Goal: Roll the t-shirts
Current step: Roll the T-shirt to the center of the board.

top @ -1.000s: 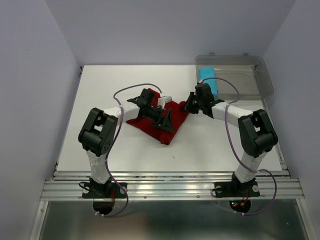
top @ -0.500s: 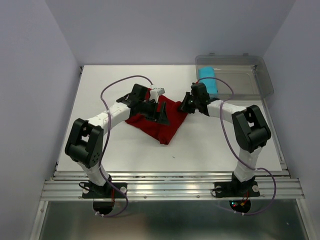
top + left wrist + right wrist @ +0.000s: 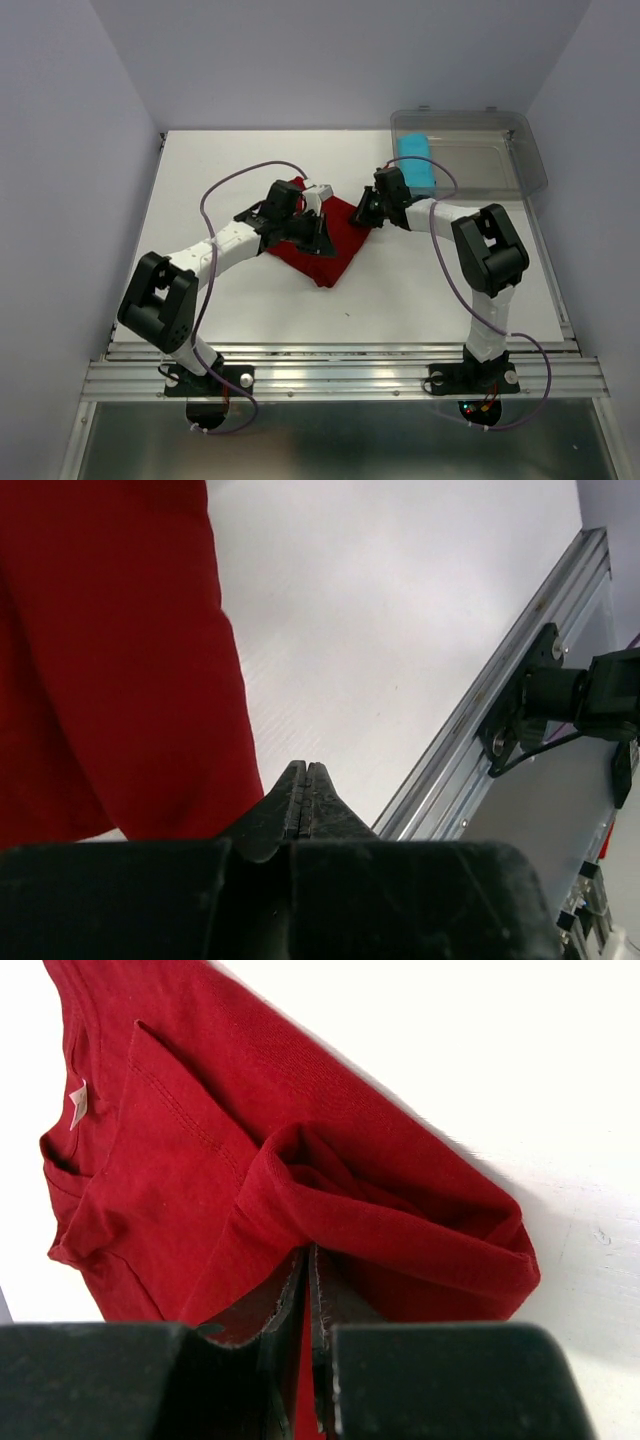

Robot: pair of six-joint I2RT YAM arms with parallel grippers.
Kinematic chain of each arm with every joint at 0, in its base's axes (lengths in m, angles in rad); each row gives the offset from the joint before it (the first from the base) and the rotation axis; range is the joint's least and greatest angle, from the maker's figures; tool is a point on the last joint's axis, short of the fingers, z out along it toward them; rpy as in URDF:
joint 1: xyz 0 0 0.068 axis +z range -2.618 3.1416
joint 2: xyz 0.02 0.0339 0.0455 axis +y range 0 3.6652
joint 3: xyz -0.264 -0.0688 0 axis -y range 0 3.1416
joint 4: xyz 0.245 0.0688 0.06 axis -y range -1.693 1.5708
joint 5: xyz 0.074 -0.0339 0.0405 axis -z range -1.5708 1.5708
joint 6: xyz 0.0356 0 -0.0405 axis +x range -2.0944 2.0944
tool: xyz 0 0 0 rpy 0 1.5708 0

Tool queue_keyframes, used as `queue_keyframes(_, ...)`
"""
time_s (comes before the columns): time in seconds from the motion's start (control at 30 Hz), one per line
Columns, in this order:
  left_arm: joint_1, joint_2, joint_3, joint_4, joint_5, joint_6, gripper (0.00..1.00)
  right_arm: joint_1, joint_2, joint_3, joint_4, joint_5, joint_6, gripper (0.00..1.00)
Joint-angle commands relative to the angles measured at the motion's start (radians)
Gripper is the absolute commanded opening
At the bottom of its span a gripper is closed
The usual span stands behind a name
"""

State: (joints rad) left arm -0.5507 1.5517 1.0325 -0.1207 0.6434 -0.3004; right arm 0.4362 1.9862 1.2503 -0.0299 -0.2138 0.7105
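The dark red t-shirt lies crumpled mid-table, its neck label showing in the right wrist view. My right gripper holds the shirt's right edge; its jaws are shut on a raised fold of the red cloth. My left gripper hovers over the shirt's middle. Its fingers are pressed together with nothing between them, and the red cloth lies just to their left. The cyan-blue t-shirt is a compact roll inside the bin.
A clear plastic bin stands at the table's back right corner. The metal rail runs along the near edge and also shows in the left wrist view. White walls close in the left, back and right sides.
My left gripper has gone from open to shut, and its arm has moved higher and further left. My right gripper has drawn the shirt's edge slightly back and left.
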Motion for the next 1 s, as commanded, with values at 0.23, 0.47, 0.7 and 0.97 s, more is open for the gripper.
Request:
queue_keyframes(0.23, 0.003, 0.186, -0.065, 0.055, -0.087, -0.022, 0.00, 0.010, -0.056, 0.031, -0.005, 0.027, -0.040, 0.12)
queue_keyframes(0.47, 0.003, 0.162, -0.068, 0.078, -0.074, -0.028, 0.00, 0.010, -0.027, 0.078, -0.027, 0.067, -0.065, 0.13)
queue_keyframes(0.7, 0.005, 0.082, -0.061, 0.033, -0.082, -0.019, 0.00, 0.010, 0.057, 0.106, -0.031, 0.125, -0.078, 0.13)
queue_keyframes(0.97, 0.003, -0.002, -0.110, 0.007, -0.102, -0.026, 0.00, 0.010, 0.020, 0.100, -0.045, 0.117, -0.086, 0.13)
